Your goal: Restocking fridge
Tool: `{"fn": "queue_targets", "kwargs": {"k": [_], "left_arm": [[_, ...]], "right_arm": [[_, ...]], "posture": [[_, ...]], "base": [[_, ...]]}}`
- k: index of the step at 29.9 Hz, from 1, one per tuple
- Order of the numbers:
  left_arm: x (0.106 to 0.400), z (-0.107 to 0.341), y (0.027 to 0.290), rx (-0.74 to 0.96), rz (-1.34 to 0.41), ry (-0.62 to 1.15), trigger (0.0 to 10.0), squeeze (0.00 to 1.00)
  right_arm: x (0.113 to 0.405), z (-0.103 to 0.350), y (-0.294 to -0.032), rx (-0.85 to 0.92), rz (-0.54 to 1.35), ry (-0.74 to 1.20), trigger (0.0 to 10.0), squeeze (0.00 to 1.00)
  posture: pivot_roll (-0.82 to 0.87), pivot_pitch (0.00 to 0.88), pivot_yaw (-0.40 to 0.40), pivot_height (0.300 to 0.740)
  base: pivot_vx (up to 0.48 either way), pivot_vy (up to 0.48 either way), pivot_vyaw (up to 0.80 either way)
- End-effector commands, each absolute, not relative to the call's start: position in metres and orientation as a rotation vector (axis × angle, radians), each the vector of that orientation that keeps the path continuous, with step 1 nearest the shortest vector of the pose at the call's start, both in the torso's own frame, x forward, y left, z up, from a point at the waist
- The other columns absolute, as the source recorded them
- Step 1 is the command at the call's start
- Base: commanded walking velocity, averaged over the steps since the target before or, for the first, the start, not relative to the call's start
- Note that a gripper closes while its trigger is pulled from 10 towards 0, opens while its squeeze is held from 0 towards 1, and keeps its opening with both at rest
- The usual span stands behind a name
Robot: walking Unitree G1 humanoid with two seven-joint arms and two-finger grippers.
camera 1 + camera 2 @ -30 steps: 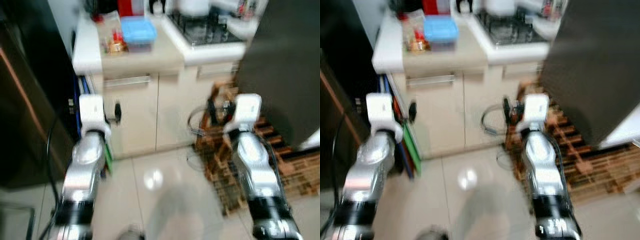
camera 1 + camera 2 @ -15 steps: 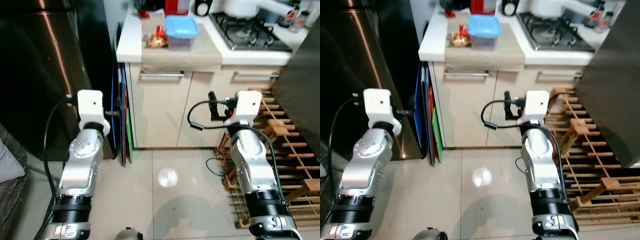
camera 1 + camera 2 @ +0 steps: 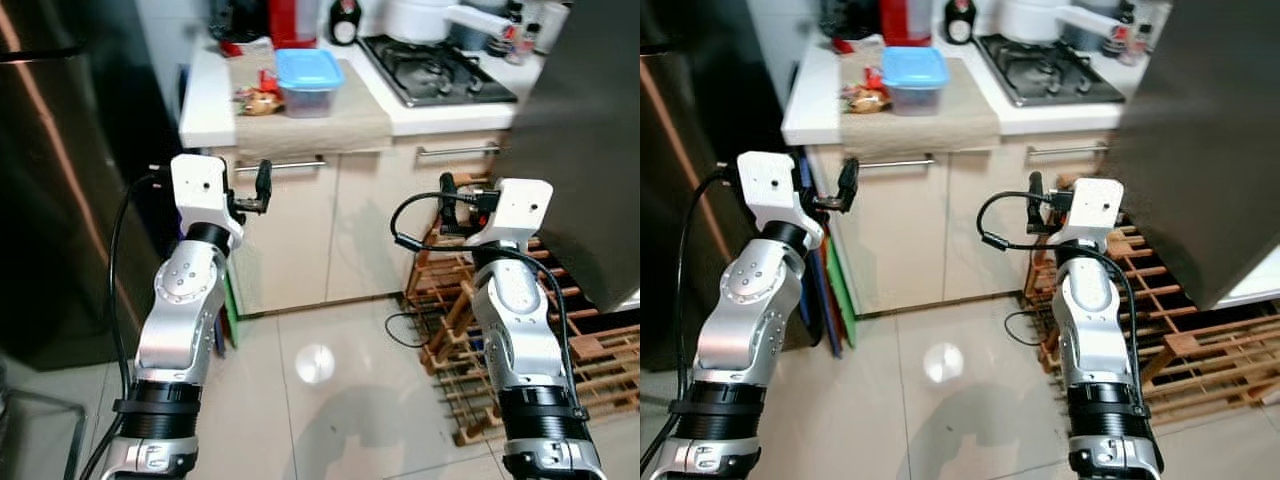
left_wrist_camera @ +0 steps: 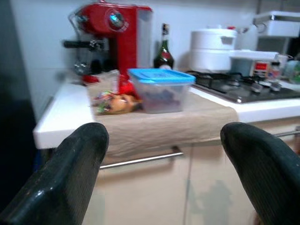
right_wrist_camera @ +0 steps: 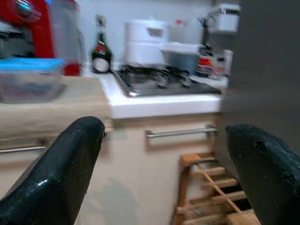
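A clear container with a blue lid (image 3: 308,80) stands on a beige cloth on the white counter (image 3: 200,110). A bag of wrapped food (image 4: 115,101) lies beside it. The dark steel fridge (image 3: 60,200) stands at the left, its door closed. My left gripper (image 3: 262,188) is held up before the cabinet's drawer handle, open and empty, facing the container (image 4: 161,89). My right gripper (image 3: 447,200) is raised in front of the right cabinet door, open with nothing between its fingers (image 5: 65,173).
A gas hob (image 3: 440,70) with a white pot (image 3: 415,18) is at the back right. A red coffee machine (image 4: 117,33) and a dark bottle (image 4: 164,51) stand against the wall. A wooden rack (image 3: 590,350) sits on the floor under a large dark panel (image 3: 580,130) at right.
The camera has swung and steadied, so the counter sits nearer the middle. Both arms stay raised, and the left gripper now faces the drawer handle instead of the gap by the fridge.
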State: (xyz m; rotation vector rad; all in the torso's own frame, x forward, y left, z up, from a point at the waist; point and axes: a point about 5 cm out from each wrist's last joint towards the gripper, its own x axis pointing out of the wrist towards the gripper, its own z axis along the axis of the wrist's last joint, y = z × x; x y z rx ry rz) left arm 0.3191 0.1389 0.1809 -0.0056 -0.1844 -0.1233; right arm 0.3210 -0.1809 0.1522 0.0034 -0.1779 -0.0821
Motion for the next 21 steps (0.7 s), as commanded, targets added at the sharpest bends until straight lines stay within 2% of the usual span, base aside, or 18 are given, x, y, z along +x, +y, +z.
{"fn": "queue_targets", "kwargs": {"k": [1, 7, 11, 21], "left_arm": [[0.321, 0.185, 0.142, 0.012, -0.121, -0.195, 10.0, 0.00], [0.321, 0.186, 0.137, 0.002, -0.128, -0.201, 10.0, 0.00], [0.323, 0.183, 0.142, -0.062, -0.070, -0.167, 10.0, 0.00], [0.324, 0.184, 0.141, -0.053, -0.070, -0.169, 10.0, 0.00]], "right_arm": [[0.323, 0.151, -0.174, 0.001, -0.064, -0.162, 10.0, 0.00], [0.323, 0.150, -0.173, 0.006, -0.056, -0.154, 10.0, 0.00], [0.323, 0.141, -0.175, 0.080, -0.061, -0.092, 10.0, 0.00], [0.323, 0.143, -0.171, 0.066, -0.040, -0.093, 10.0, 0.00]], "posture": [[-0.10, 0.000, -0.003, 0.740], [-0.10, 0.000, -0.006, 0.740], [-0.10, 0.000, -0.005, 0.740], [-0.10, 0.004, -0.005, 0.740]], "base": [[0.480, 0.000, 0.00], [0.480, 0.000, 0.00], [0.480, 0.000, 0.00], [0.480, 0.000, 0.00]]}}
